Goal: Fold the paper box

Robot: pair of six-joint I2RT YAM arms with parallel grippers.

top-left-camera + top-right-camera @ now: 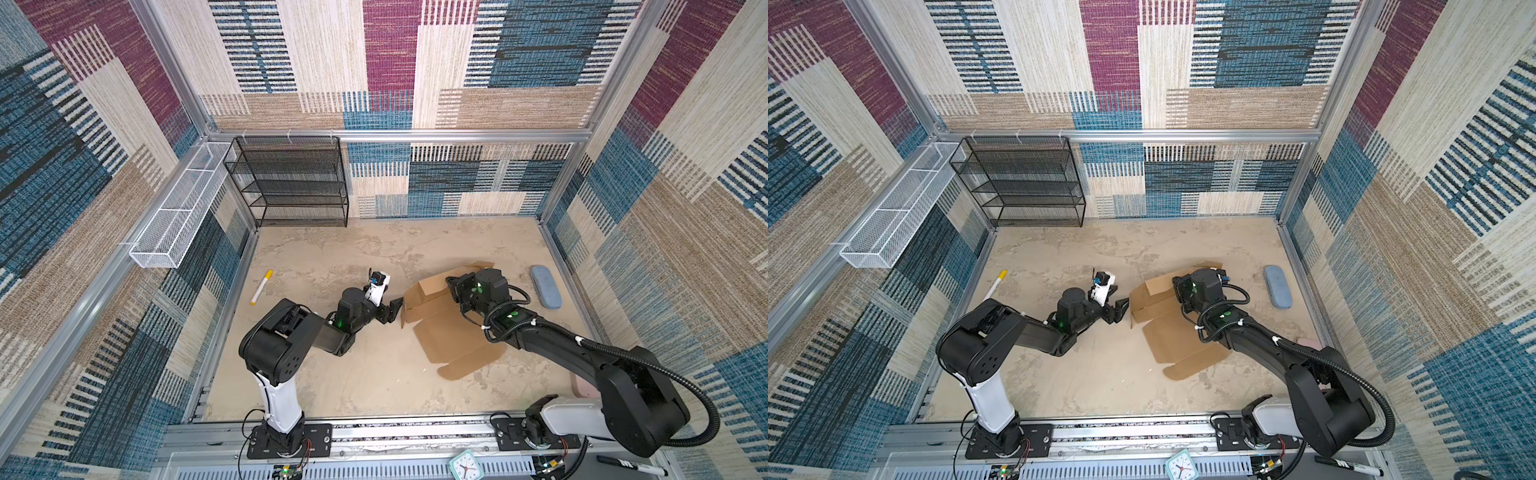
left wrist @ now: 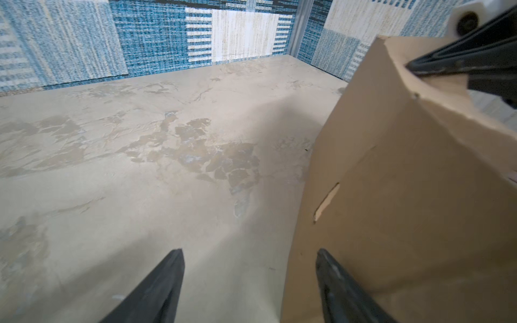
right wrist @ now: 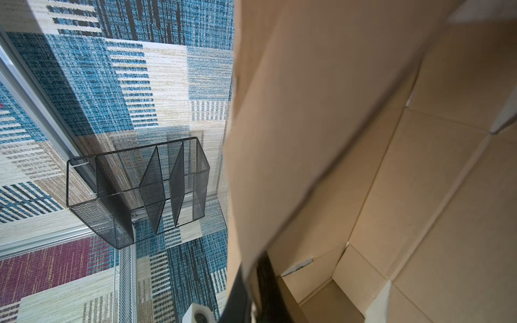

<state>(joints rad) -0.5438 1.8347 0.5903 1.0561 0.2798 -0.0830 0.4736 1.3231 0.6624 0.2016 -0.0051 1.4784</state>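
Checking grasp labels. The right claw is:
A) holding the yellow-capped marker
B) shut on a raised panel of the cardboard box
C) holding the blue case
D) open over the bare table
B: the right wrist view shows the right claw pinched on the edge of a raised panel of the cardboard box.

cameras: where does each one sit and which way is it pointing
Both top views: high above the arm bases, looking down on the table; left arm, right arm and paper box show.
Left wrist: behind the open left gripper, looking along the table past the box's outer wall; its fingers and the right gripper show.
Right wrist: behind the right gripper, shut on a box wall, facing the black mesh shelf; its fingers show.
Shared: all views show the box.
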